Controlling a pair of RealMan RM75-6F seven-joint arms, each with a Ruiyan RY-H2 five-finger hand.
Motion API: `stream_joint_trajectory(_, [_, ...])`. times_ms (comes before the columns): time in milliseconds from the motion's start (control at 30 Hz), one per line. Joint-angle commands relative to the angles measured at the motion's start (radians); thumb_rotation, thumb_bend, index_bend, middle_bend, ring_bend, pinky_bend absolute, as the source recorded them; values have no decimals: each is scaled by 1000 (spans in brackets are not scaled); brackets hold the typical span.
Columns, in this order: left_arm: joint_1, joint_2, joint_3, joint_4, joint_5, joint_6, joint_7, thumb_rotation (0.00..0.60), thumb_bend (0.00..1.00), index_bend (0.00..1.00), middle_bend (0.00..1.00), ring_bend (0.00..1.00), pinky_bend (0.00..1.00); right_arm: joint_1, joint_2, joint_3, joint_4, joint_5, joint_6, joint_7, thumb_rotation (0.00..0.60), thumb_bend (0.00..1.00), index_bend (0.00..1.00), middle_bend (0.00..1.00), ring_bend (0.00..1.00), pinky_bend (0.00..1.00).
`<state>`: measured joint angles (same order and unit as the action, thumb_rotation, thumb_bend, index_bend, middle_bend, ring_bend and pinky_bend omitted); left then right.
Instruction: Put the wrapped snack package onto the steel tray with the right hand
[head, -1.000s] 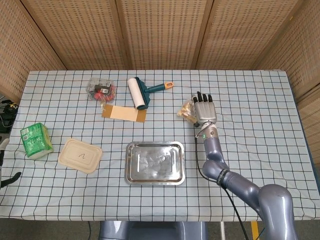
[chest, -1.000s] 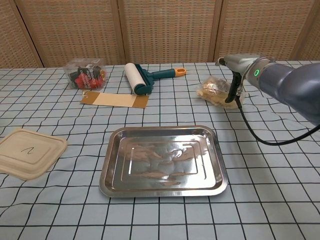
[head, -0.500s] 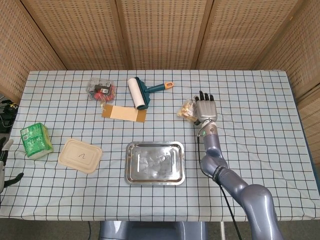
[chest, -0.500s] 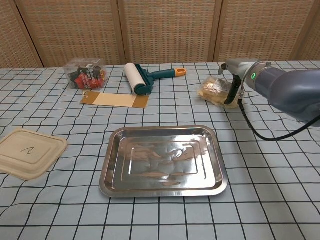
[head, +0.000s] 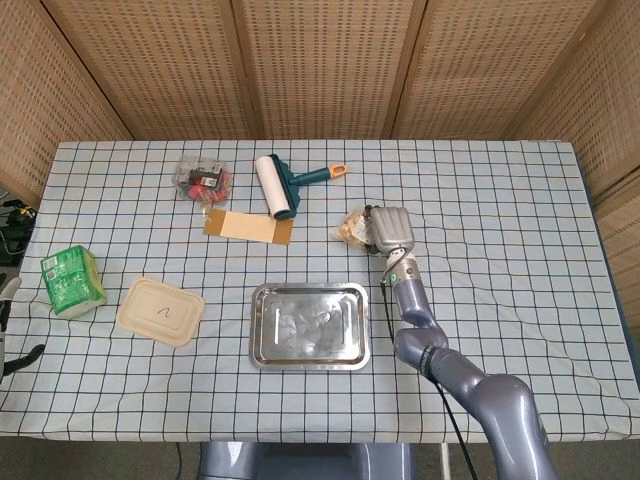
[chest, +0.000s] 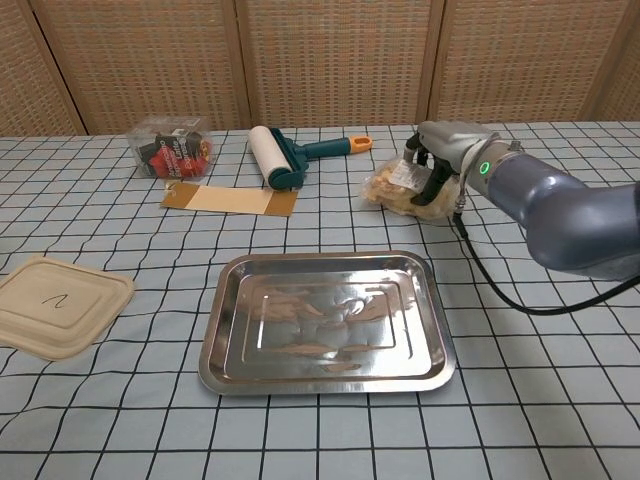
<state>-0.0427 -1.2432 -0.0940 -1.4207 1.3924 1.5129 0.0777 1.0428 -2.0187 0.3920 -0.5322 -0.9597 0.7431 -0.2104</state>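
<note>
The wrapped snack package (head: 352, 228) (chest: 392, 187) is a clear bag of pale yellow pieces. My right hand (head: 390, 229) (chest: 440, 162) grips its right end, fingers curled around the wrapper. The bag hangs just above the cloth, beyond the far right corner of the steel tray (head: 310, 325) (chest: 325, 320). The tray lies bare at the centre front of the table. Only a sliver of my left hand (head: 8, 335) shows at the left edge of the head view, and its black thumb is spread open.
A teal lint roller (head: 278, 186) (chest: 281, 156), a brown card (head: 248, 227) (chest: 228, 199) and a clear box of red items (head: 202, 179) (chest: 170, 147) lie behind the tray. A beige lidded container (head: 160, 311) (chest: 55, 304) and a green carton (head: 72, 280) sit to the left.
My right hand closed on the snack package and carried it left, toward the tray's far right corner. The fingers were straight over the bag before; now they curl around it.
</note>
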Motion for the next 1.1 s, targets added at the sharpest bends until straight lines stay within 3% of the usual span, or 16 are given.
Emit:
stream_joint_trajectory(33, [1,2,-2,2,-2,0,-6,600,0,0,0,0,0,-39,73,-3,-209,-53,125,0,600,489,651,544,529,638])
stream_joint_trajectory(67, [1,3,-2,3,-3,1,-7,600,0,0,0,0,0,-47,88,-3,-251,-57,142,-7,600,489,650,544,529,638])
stream_joint_trajectory(167, [4,7,-7,1,-4,8,-17,600,0,0,0,0,0,-108,185,-21,-537,-79,242,-83,600,488,649,542,529,638])
stream_joint_trajectory(233, [4,9,-8,2,-5,9,-18,600,0,0,0,0,0,-136,231,-33,-670,-67,275,-149,600,488,646,539,529,638])
stream_joint_trajectory(433, [3,5,-1,3,3,5,-22,600,0,0,0,0,0,-188,276,-88,-962,-61,373,-290,600,487,641,535,529,637])
stream_joint_trajectory(700, [7,4,8,3,20,15,-31,600,0,0,0,0,0,-204,223,-135,-1033,-52,413,-349,600,445,587,484,506,603])
stream_joint_trajectory(767, [9,5,7,2,19,18,-37,600,0,0,0,0,0,-206,217,-146,-1039,-54,410,-355,600,337,483,378,406,479])
stream_joint_trajectory(833, [9,5,6,1,17,16,-43,600,0,0,0,0,0,-205,214,-153,-1048,-41,403,-375,600,202,306,196,211,265])
stream_joint_trajectory(933, [7,6,7,4,15,9,-46,600,0,0,0,0,0,-198,214,-153,-1072,-11,397,-421,600,128,165,25,33,56])
stream_joint_trajectory(1100, [7,6,6,7,12,5,-51,600,0,0,0,0,0,-186,216,-152,-1120,31,425,-523,600,112,126,0,0,0])
